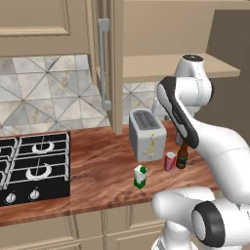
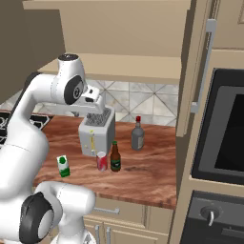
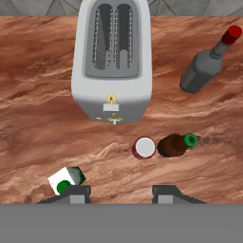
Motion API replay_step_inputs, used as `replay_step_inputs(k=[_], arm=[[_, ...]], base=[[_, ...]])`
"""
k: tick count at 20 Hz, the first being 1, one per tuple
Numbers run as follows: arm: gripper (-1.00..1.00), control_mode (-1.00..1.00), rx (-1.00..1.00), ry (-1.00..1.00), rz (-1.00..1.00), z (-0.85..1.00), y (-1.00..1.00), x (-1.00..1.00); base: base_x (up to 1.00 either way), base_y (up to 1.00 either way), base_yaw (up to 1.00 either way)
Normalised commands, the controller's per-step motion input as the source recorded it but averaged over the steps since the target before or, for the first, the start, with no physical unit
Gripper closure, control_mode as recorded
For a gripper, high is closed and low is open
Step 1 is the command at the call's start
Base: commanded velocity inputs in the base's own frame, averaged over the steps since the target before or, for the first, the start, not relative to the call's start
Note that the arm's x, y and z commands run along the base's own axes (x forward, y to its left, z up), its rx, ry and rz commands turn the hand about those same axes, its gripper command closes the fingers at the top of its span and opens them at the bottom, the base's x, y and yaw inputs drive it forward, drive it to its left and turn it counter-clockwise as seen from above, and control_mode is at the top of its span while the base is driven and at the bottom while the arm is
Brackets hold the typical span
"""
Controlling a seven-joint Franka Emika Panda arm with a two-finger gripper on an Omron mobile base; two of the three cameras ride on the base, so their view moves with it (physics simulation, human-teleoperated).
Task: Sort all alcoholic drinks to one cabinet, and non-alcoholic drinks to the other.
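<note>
Closest to the lens in the hand view are the two dark fingertips of the gripper (image 3: 121, 194), set well apart with nothing between them, jaws spread wide over the wooden counter (image 3: 38, 118). Just above the left fingertip lies the green-and-white carton (image 3: 66, 180), touching nothing else. Further along, the red soda can (image 3: 144, 147) shows its silver top, and the dark-brown beer bottle (image 3: 174, 144) stands just beside it (nearly touching, by the look of it). The silver toaster (image 3: 113, 61) sits beyond them, slots facing up, and the grey bottle with the red cap (image 3: 204, 69) stands off to the right, well apart from the can and beer.

From the left base view, the carton (image 1: 140, 177) stands upright near the counter's front edge, with the can (image 1: 170, 161) and beer bottle (image 1: 182, 157) beside the toaster (image 1: 146, 134). Above, a cabinet (image 1: 171, 66) hangs open, its door (image 1: 105, 63) swung out, shelf bare. In the right base view the grey bottle (image 2: 137, 135) stands behind the beer bottle (image 2: 115, 157), under the cabinet shelf (image 2: 124, 69).
</note>
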Motion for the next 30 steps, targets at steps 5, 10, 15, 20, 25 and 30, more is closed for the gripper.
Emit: replay_step_inputs(k=[5,10,15,20,25,30], arm=[[-1.00,-1.00,0.00,-0.05,0.00,-0.03,-0.10,-0.27],[-1.00,-1.00,0.01,-0.04,-0.03,-0.43,-0.53,-0.73],[-1.00,-1.00,0.00,-0.06,-0.09,-0.88,-0.58,-0.41],[-1.00,-1.00,0.00,-0.06,-0.09,-0.60,-0.28,-0.10],[-1.00,-1.00,0.00,-0.06,-0.07,-0.33,-0.03,0.15],[-1.00,-1.00,0.00,-0.06,-0.01,-0.27,0.00,0.31]], base=[[0.00,0.00,0.00],[0.00,0.00,0.00],[0.00,0.00,0.00],[0.00,0.00,0.00],[0.00,0.00,0.00],[0.00,0.00,0.00]])
